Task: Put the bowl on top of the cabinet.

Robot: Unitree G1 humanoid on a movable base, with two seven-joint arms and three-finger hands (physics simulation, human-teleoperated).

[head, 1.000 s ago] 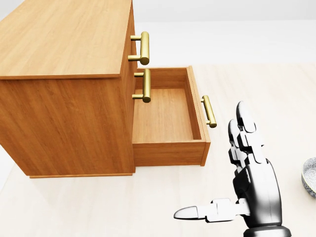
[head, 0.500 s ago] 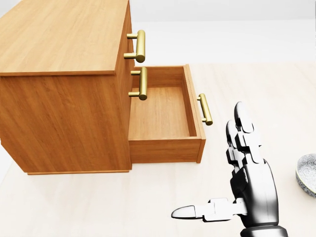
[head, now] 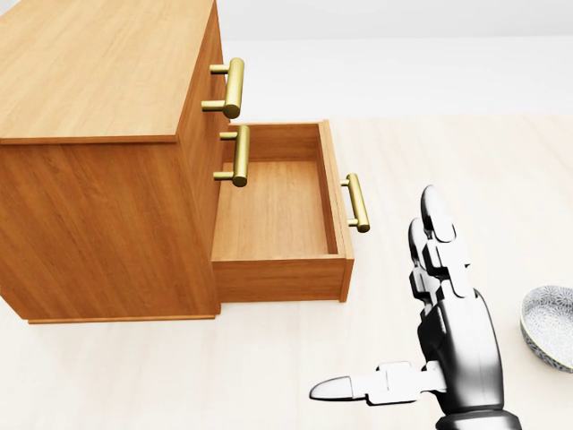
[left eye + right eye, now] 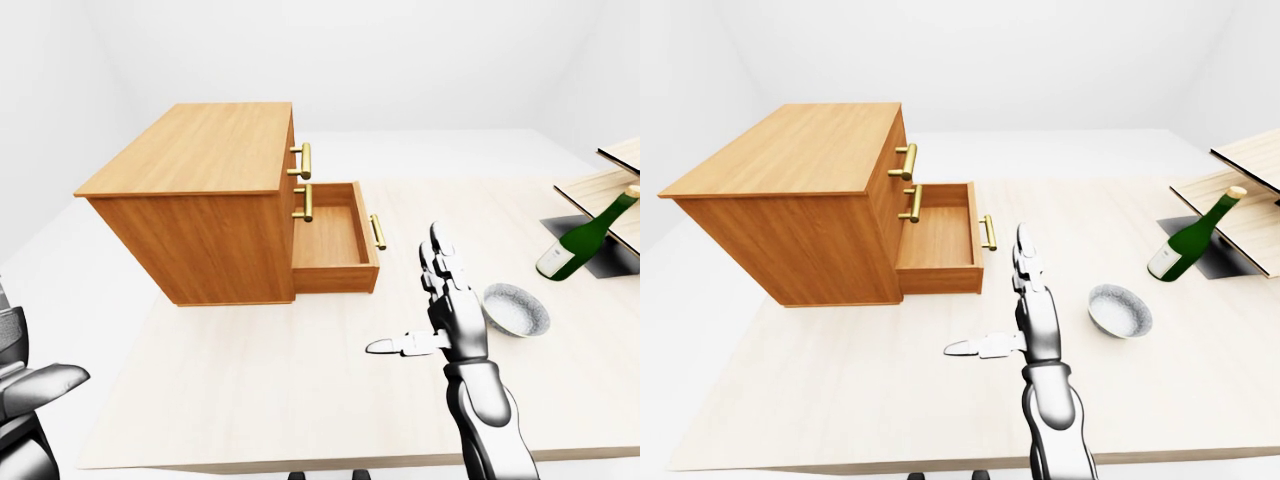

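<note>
Upright, right hand (image 3: 452, 345) (fingers (image 3: 436, 219) spread, thumb out) hovers near bowl (image 4: 516, 310).

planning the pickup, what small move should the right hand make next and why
Probably shift the right hand rightward in the left-eye view toward the bowl: the hand is open and empty, apart from the bowl, which sits untouched on the table.

The bowl (image 4: 1119, 311), grey-white and speckled, stands upright on the table (image 4: 840, 380), well apart from the cabinet (image 4: 205, 215), to its right. The wooden cabinet has brass handles (image 3: 235, 87); its lower drawer (image 3: 273, 210) is pulled open.
</note>
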